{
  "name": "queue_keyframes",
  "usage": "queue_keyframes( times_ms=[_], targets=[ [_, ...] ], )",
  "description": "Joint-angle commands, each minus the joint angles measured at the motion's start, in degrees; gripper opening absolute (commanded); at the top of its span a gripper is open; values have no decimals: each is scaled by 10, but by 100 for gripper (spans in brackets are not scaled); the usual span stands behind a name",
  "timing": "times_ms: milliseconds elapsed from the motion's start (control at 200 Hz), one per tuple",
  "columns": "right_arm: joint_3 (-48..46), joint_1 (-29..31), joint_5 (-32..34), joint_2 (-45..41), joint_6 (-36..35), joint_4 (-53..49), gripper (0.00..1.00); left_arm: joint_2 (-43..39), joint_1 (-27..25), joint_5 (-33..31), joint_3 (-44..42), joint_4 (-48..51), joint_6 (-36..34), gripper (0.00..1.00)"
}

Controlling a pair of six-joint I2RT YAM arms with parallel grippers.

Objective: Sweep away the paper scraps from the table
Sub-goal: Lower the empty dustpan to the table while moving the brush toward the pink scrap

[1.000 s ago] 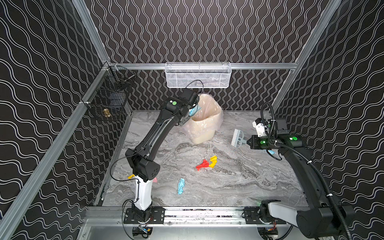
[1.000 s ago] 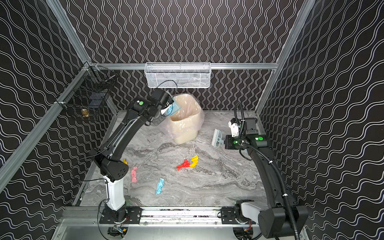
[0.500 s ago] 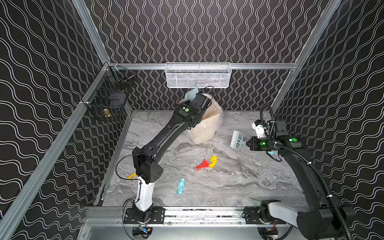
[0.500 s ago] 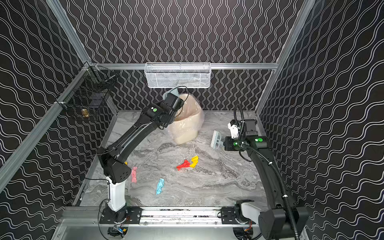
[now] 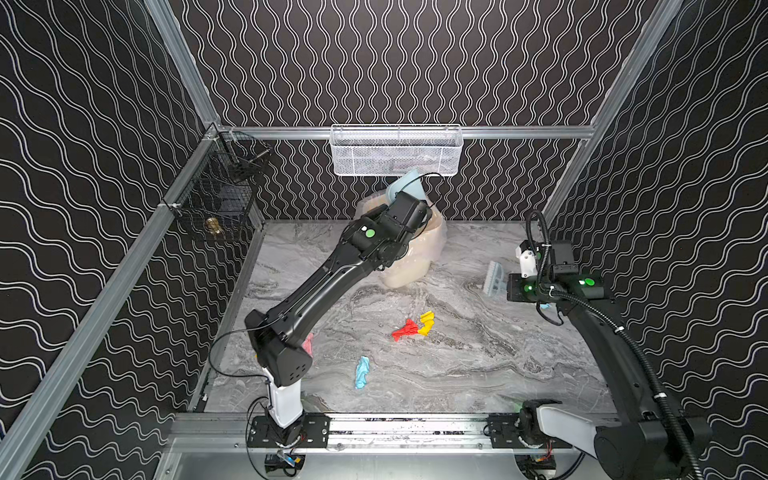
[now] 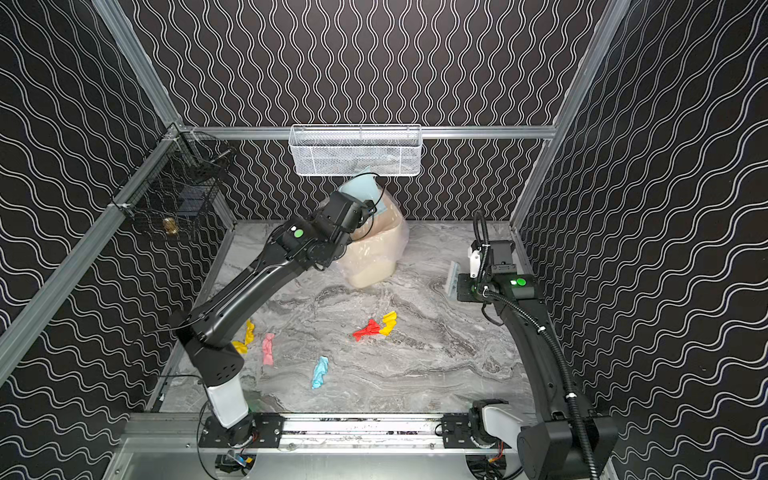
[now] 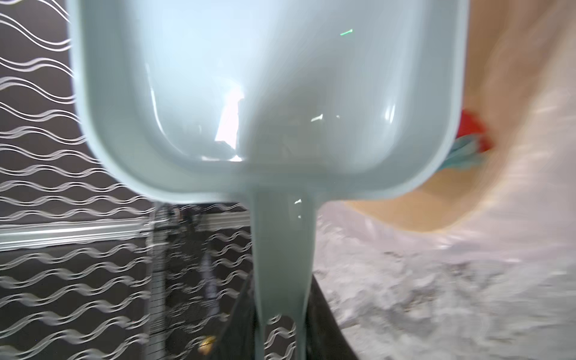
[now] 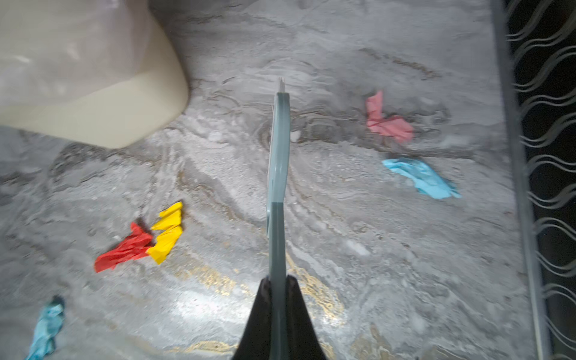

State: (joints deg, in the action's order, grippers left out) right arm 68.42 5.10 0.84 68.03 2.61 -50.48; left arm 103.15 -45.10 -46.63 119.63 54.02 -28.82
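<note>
- Left fingers [image 7: 327, 327]: clenched on the handle of the pale blue dustpan [image 7: 265, 93], one on each side of it. In both top views I see the dustpan [image 5: 405, 187] raised at the mouth of the bin [image 5: 415, 266], just under the white wire basket [image 5: 395, 149] on the back wall.
- Bin: cream, lined with a clear plastic bag [image 6: 365, 253], standing on the tabletop [image 5: 478, 365] near the back wall.
- Left wrist view, blurred: a red bit [image 7: 473, 131] and a teal bit [image 7: 464, 152] show past the dustpan's rim against the bin's inside. I cannot tell whether they touch the pan.
- Right fingers [image 8: 296, 311]: clenched on the handle of the pale blue brush [image 8: 278, 156], held over the right side of the tabletop, well apart from the bin. I cannot tell whether its bristles touch the surface.
- Paper scraps on the tabletop, middle: a red scrap [image 5: 405, 330] touching a yellow scrap [image 5: 427, 323]; a light-blue scrap [image 5: 362, 372] lies apart from them, nearer the front rail.
- Paper scraps beside the left arm's base: a pink scrap [image 6: 268, 349] and a second yellow scrap [image 6: 248, 334], the latter partly hidden by the arm.
- Right wrist view: another pink scrap [image 8: 386, 121] and another light-blue scrap [image 8: 420, 177], near each other but apart, beside the side rail [image 8: 511, 156].
</note>
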Motion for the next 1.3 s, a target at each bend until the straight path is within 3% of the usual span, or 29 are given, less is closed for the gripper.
queue_keyframes(
  times_ms=[0,105,245,576,906,1056,1292],
  targets=[
    [12,-1,129,16,12,25,0,-36,-9,137,-29,6,105,0],
    [25,-4,194,48,5,32,0,-69,-20,223,-73,5,153,0],
    [67,-20,233,112,-3,22,0,-110,-35,317,-137,-13,195,0],
    [144,-61,303,240,-70,34,0,-163,-78,457,-264,-62,240,0],
    [176,-72,254,324,-129,85,0,-168,-102,512,-380,-114,265,0],
    [188,-71,263,366,-143,68,0,-165,-105,517,-417,-126,271,0],
    [164,-51,241,362,-168,81,0,-156,-104,523,-461,-148,279,0]
  ],
)
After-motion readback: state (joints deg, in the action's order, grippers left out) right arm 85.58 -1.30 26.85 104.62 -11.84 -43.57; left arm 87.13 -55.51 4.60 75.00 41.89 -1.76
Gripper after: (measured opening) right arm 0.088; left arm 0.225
